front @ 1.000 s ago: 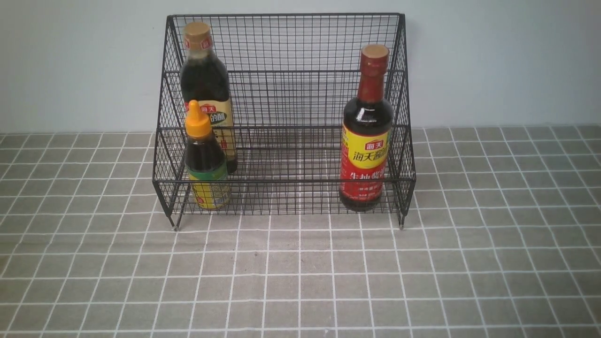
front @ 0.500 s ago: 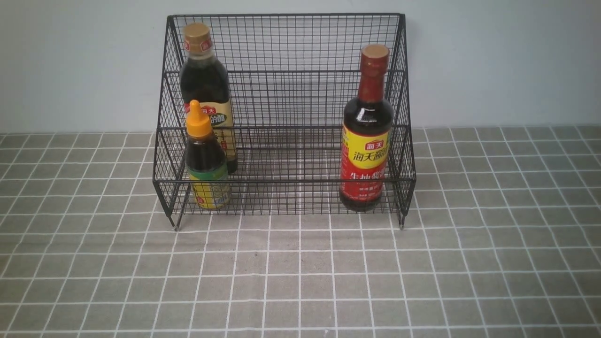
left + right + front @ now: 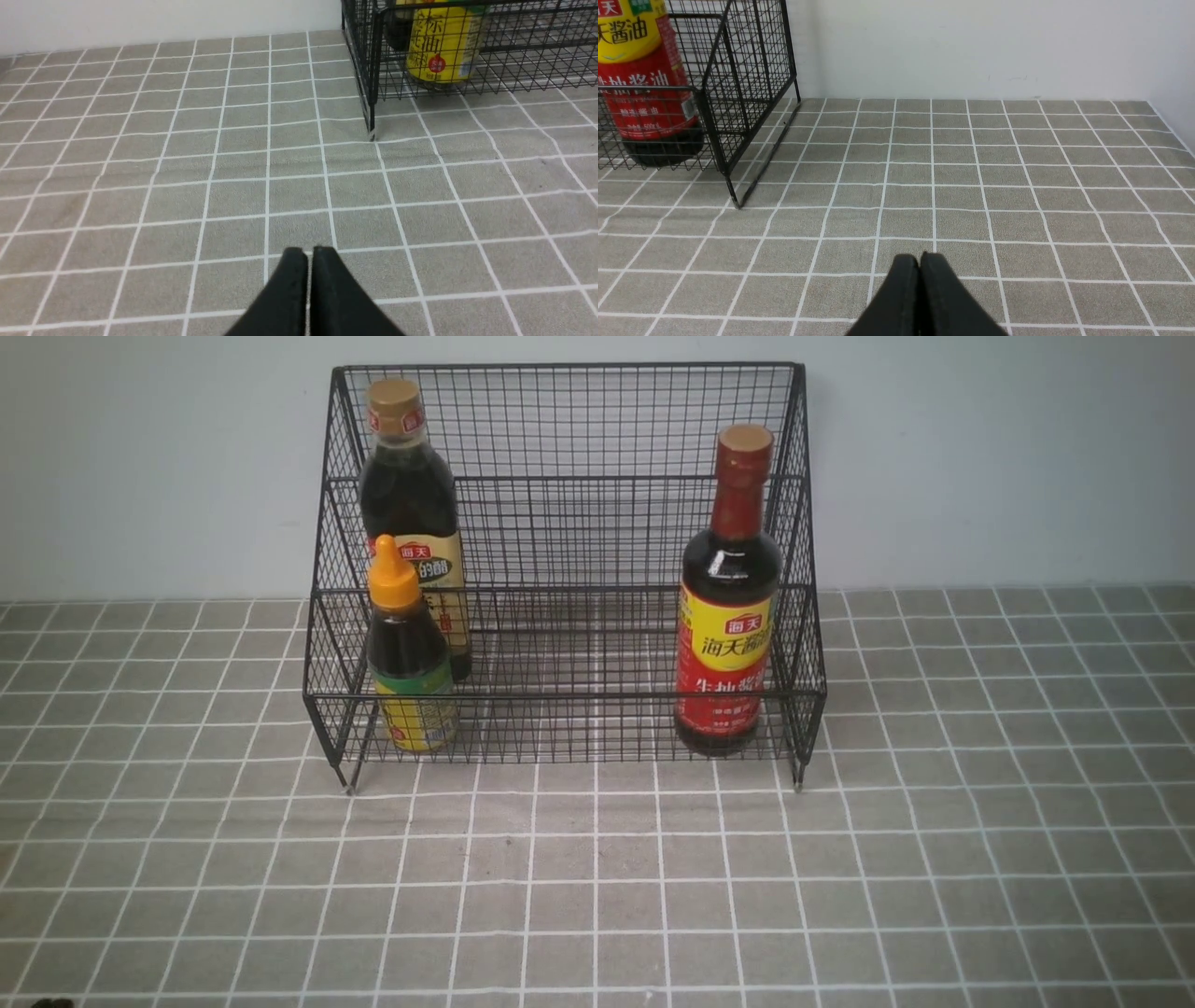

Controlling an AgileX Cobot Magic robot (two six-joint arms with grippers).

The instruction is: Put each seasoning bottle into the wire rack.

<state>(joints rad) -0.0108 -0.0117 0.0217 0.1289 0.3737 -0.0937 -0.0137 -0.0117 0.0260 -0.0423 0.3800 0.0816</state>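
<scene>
All three seasoning bottles stand upright, caps up, inside the wire rack (image 3: 569,569): gold-cap bottle (image 3: 411,513) on the left, seemingly a tier back, orange-cap bottle (image 3: 408,653) just in front of it, red-neck bottle (image 3: 731,597) at the right end. Left gripper (image 3: 308,254) and right gripper (image 3: 920,261) are both closed on nothing, low over the bench (image 3: 597,887), well apart from the rack, each facing open cloth beside it. Bench has a grey cloth with white grid lines; plain pale wall (image 3: 1008,457) behind.
</scene>
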